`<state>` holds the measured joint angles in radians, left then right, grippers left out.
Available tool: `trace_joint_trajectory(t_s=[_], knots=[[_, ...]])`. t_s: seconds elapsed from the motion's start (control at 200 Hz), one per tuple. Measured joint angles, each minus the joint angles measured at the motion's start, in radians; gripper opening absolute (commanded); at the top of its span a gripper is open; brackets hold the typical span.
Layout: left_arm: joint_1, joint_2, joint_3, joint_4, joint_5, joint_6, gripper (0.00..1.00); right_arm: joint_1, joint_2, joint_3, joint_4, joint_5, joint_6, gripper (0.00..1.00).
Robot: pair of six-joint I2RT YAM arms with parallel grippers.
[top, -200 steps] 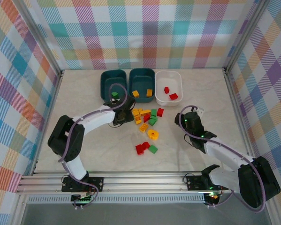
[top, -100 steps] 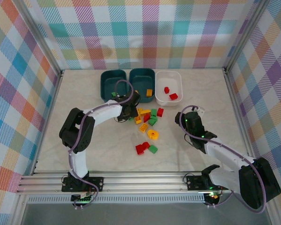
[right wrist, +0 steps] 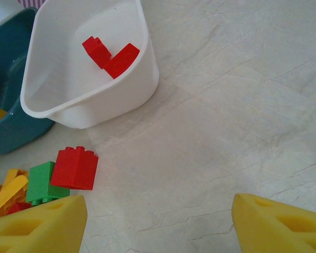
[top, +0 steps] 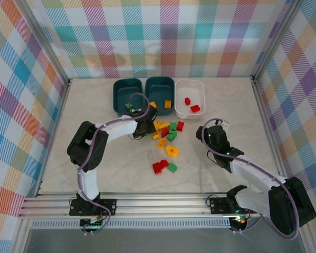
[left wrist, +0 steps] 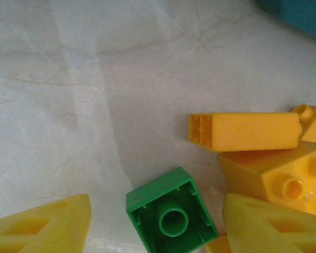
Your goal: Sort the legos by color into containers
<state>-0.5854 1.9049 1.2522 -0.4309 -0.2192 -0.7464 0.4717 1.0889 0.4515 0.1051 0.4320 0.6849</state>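
While both arms reach out over the desk [top: 105, 168], the 3 containers stand in a row along its far edge: L teal tub [top: 121, 92] w/ one green lego [top: 128, 106] inside, mid teal tub [top: 160, 86] w/ two yellow-orange legos [top: 168, 104], white tub [top: 198, 90] w/ two red legos [top: 194, 108]. The rest of the legos lie loose round the desk ctr. A main pile [top: 165, 130] of yellow, green & red sits just in front of the mid teal tub. A round yellow piece [top: 172, 151] is nearer the front edge, then a red brick [top: 159, 167] just beside a green brick [top: 172, 167].

L gripper [top: 145, 128] is low at the pile's L side. Wrist cam: jaws open, yellow fingertips [left wrist: 47, 226] well apart. An upside-down green brick [left wrist: 171, 219] lies on the desk btwn them, not clamped. There's a clear gap to one finger; the other is just beside it, contact can't be told. Past it a long yellow brick [left wrist: 242, 132] lies on its side against a wider studded yellow brick [left wrist: 284, 179].

R gripper [top: 210, 132] hovers over bare desk toward the R edge, apart from the pile. Jaws open, nothing btwn its fingertips [right wrist: 284, 224]. Its wrist cam faces the white tub [right wrist: 94, 105], where both red legos [right wrist: 113, 57] lie close together. In front of the tub a loose red block [right wrist: 74, 167] sits against a green block [right wrist: 41, 184], w/ yellow bits [right wrist: 5, 190] beside them.
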Motion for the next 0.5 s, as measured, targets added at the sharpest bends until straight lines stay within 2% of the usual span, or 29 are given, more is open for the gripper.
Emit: trace_joint_trajectory(t_s=[0.21,0.405,0.5], knots=[[0.011,-0.023,-0.071,0.035,0.002,-0.02,0.64,0.0,0.032,0.001,0.0,-0.014,0.0,0.73],[0.034,-0.029,-0.097,0.068,0.009,-0.024,0.58,0.0,0.054,0.008,-0.001,-0.029,0.0,0.73],[0.044,-0.04,-0.112,0.084,0.018,-0.021,0.5,0.0,0.056,0.011,0.0,-0.032,0.0,0.73]])
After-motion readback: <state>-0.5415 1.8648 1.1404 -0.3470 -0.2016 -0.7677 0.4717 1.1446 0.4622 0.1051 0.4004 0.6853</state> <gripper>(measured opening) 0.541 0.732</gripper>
